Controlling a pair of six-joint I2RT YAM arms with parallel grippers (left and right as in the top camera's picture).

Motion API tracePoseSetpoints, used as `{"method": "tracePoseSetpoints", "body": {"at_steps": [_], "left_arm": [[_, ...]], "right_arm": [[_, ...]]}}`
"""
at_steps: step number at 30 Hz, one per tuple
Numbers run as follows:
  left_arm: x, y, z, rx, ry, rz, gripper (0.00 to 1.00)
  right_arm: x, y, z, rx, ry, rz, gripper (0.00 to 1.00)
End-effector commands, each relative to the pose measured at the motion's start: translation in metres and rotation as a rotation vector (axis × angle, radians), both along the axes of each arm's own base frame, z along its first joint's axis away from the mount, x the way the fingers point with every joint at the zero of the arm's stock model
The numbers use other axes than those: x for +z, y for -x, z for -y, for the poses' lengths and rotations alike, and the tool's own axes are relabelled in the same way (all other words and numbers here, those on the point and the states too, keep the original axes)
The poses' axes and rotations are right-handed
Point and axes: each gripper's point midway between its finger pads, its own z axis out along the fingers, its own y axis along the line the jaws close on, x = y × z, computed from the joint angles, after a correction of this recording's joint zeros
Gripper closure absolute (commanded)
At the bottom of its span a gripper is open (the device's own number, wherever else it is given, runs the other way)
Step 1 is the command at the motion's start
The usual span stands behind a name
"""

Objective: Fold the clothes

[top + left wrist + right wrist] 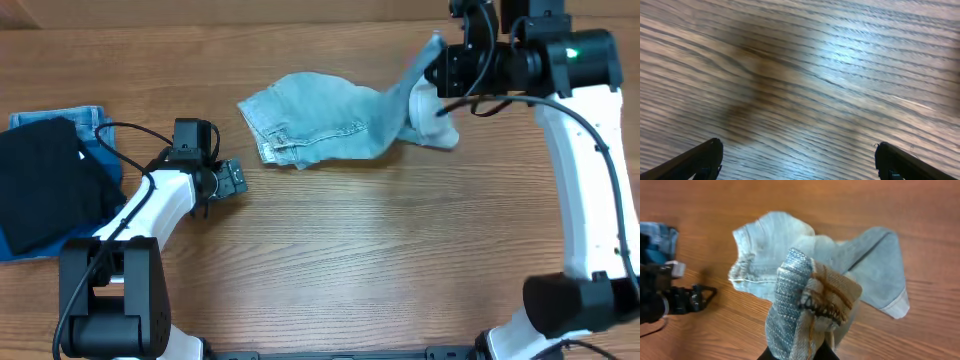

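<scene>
Bunched up right against the right wrist lens: one leg hem of the denim shorts (775,245), frayed seam showing, pinched fast in the right claw (435,85) and held off the counter (380,250). Clamped shut on cloth, no doubt about it. Rest of the garment draped down and spread on the wood, long axis running left to right across the far half, waistband end toward the left arm, lifted leg at the right. Over to the left claw (235,180): spread wide, nothing in it, poised low over bare grain. Nearer of the two to the free waistband end, with the denim lying just beyond it and off to its right, close but not touching. Looks like the spot to pin or take next, judging by the lie. Smooth, glossy wood underneath, likely to let denim slide. Plenty of open board in front for a fold; only crowding at the far left edge, black garment (45,185) piled on darker folded jeans (95,125), well apart from the shorts.
</scene>
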Motion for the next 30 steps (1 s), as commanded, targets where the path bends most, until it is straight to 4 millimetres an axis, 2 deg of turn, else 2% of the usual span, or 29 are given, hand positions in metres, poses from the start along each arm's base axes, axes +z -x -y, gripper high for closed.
{"method": "tracePoseSetpoints", "body": {"at_steps": [1, 5, 6, 8, 13, 15, 16, 18, 19, 25, 27, 30], "left_arm": [[0.015, -0.010, 0.031, -0.032, 0.176, 0.043, 0.00], [0.034, -0.010, 0.092, -0.159, 0.505, 0.060, 0.00], [0.037, -0.010, 0.101, -0.181, 0.534, 0.066, 0.00], [0.039, -0.011, 0.110, -0.200, 0.537, 0.078, 0.00], [0.047, -0.025, 0.148, -0.295, 0.493, 0.170, 0.00], [0.043, -0.026, 0.154, -0.277, 0.437, 0.177, 0.00], [0.042, -0.024, 0.158, -0.282, 0.420, 0.176, 0.04], [0.041, -0.017, 0.171, -0.316, 0.418, 0.165, 0.34], [0.041, -0.015, 0.174, -0.327, 0.412, 0.163, 0.37], [0.031, -0.022, 0.166, -0.302, 0.282, 0.189, 0.35], [0.018, -0.021, 0.166, -0.279, 0.286, 0.158, 0.31], [-0.002, -0.023, 0.173, -0.260, 0.324, 0.129, 0.30]], "right_arm": [[-0.013, -0.003, 0.003, -0.006, 0.022, -0.025, 0.96], [-0.012, -0.004, 0.003, -0.006, 0.022, -0.021, 0.96], [-0.012, -0.004, 0.003, -0.006, 0.022, -0.020, 0.96], [-0.012, -0.004, 0.003, -0.006, 0.021, -0.020, 0.96], [-0.012, -0.004, 0.003, -0.006, 0.022, -0.021, 0.96], [-0.013, -0.004, 0.003, -0.006, 0.022, -0.021, 0.96], [-0.013, -0.003, 0.003, -0.006, 0.022, -0.022, 0.96], [-0.013, -0.003, 0.003, -0.006, 0.022, -0.022, 0.96], [-0.013, -0.003, 0.003, -0.006, 0.022, -0.022, 0.96], [-0.013, -0.003, 0.003, -0.006, 0.022, -0.024, 0.96], [-0.013, -0.003, 0.003, -0.006, 0.022, -0.024, 0.96], [-0.013, -0.003, 0.003, -0.006, 0.022, -0.023, 0.96]]}}
